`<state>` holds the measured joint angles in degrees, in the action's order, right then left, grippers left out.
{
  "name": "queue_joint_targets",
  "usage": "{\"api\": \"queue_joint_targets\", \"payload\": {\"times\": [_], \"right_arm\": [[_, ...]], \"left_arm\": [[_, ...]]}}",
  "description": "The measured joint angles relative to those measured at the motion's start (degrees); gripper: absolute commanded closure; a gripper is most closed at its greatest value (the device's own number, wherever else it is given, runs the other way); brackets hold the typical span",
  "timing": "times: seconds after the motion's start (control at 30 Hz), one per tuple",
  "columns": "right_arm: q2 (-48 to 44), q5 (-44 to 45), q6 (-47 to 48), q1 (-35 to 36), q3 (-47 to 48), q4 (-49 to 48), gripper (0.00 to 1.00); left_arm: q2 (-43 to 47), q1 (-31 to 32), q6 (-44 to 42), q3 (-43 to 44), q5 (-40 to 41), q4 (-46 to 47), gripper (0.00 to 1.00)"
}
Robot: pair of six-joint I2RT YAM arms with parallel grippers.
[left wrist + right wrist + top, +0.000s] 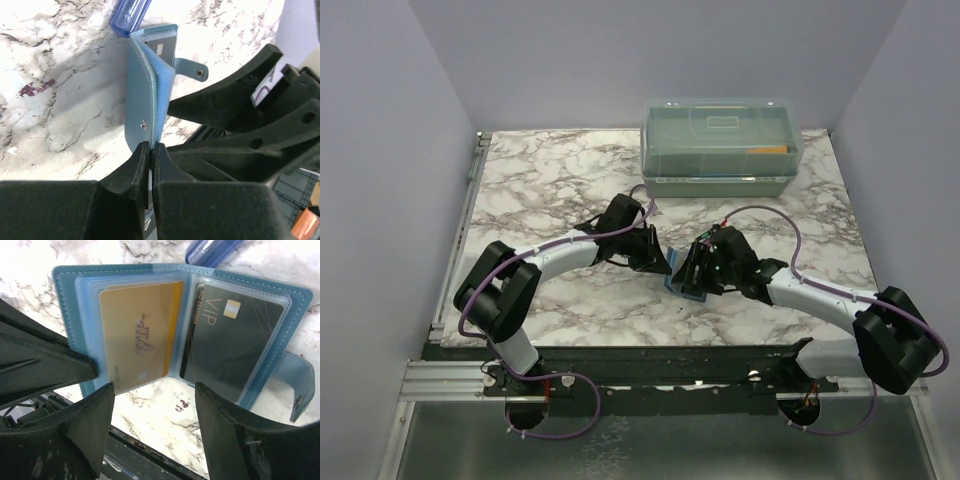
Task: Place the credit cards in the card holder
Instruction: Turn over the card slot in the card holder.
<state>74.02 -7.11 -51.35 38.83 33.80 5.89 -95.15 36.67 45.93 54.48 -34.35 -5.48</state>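
Observation:
The teal card holder (62, 300) stands open like a book just above the table. A yellow card (140, 337) sits in its left clear sleeve and a dark card marked VIP (232, 337) in its right sleeve. My left gripper (151, 147) is shut on the near edge of the card holder (140, 100), seen edge-on here. My right gripper (154, 390) is open just in front of the holder's lower edge, with only marble between its fingers. From above, the two grippers (660, 262) (698, 268) meet at the holder (686, 291) in mid-table.
A large translucent lidded box (720, 145) stands at the back of the marble table (550, 190). A blue translucent object (210, 250) lies just beyond the holder. The holder's snap strap (297, 382) hangs off its right side.

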Motion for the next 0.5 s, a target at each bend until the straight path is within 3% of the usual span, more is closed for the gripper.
{"api": "queue_joint_targets", "payload": {"times": [0.23, 0.5], "right_arm": [[-0.35, 1.44, 2.03, 0.0, 2.97, 2.97, 0.24], [-0.37, 4.31, 3.76, 0.0, 6.95, 6.01, 0.25]], "left_arm": [[0.0, 1.84, -3.13, 3.19, 5.35, -7.45, 1.0], [0.0, 2.45, -4.04, 3.3, 7.32, -10.58, 1.0]]}}
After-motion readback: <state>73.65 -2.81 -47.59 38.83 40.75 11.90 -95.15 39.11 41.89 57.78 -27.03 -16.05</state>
